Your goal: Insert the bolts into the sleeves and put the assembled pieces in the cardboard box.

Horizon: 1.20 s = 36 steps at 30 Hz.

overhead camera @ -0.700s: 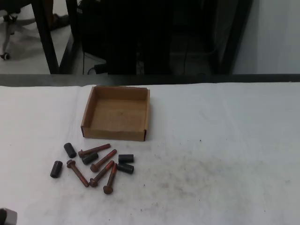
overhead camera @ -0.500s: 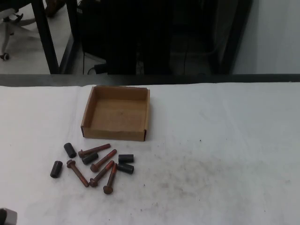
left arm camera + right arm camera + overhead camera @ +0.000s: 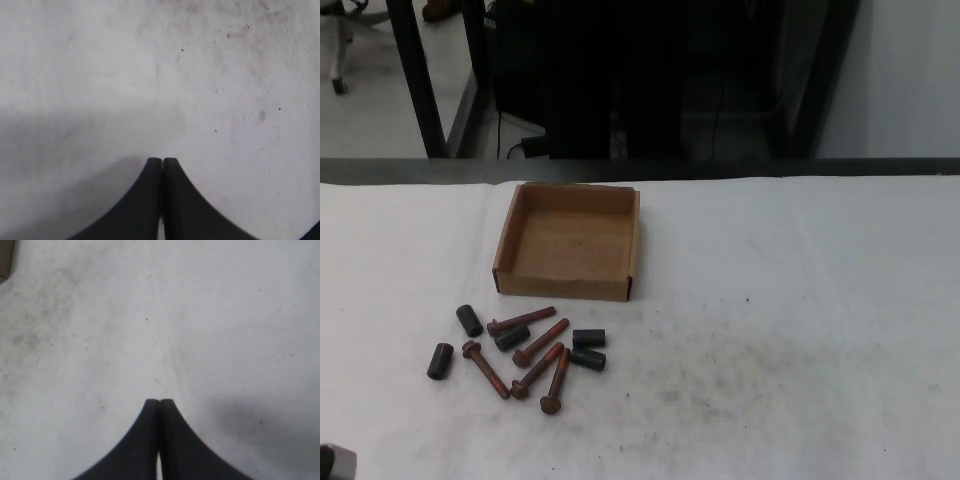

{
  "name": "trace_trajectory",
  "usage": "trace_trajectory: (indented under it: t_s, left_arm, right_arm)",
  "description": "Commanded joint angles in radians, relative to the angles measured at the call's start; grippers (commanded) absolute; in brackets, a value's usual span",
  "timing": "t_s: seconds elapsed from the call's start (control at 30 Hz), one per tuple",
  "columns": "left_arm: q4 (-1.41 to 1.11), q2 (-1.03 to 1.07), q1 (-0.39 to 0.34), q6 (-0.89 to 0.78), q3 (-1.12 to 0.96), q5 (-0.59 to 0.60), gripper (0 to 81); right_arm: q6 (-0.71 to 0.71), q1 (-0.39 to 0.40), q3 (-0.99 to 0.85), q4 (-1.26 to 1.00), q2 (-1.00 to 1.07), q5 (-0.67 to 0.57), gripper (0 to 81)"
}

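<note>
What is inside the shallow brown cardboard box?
The shallow brown cardboard box shows only its bare floor. Its near wall hides a thin strip of floor. The reddish bolts and dark sleeves lie outside, on the white bench.

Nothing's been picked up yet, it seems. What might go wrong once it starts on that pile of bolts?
The bolts lie packed together, with one sleeve lying among them, so grabbing one could well nudge its neighbours. The other sleeves might roll across the bench. The cardboard box looks light and could slide if bumped.
</note>
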Motion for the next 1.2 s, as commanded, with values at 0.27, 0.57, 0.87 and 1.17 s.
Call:
trace_trajectory:
  t_s: [0.27, 0.57, 0.87, 1.17]
  left_arm:
    - [-0.351, -0.004, -0.002, -0.193, -0.009, 0.168, 8.5]
    - [-0.386, 0.009, -0.002, -0.242, -0.053, 0.024, 24.3]
    - [-0.296, 0.096, -0.002, -0.165, -0.151, -0.03, 24.3]
    - [-0.166, 0.235, -0.002, -0.073, -0.29, -0.112, 24.3]
  right_arm:
    - [0.13, -0.003, -0.022, -0.204, -0.003, -0.113, 0.3]
    - [0.123, -0.003, -0.093, -0.241, 0.037, -0.113, 0.3]
    - [-0.015, -0.003, -0.222, -0.241, 0.259, -0.136, 15.0]
    - [-0.181, -0.003, -0.396, -0.241, 0.522, -0.165, 16.0]
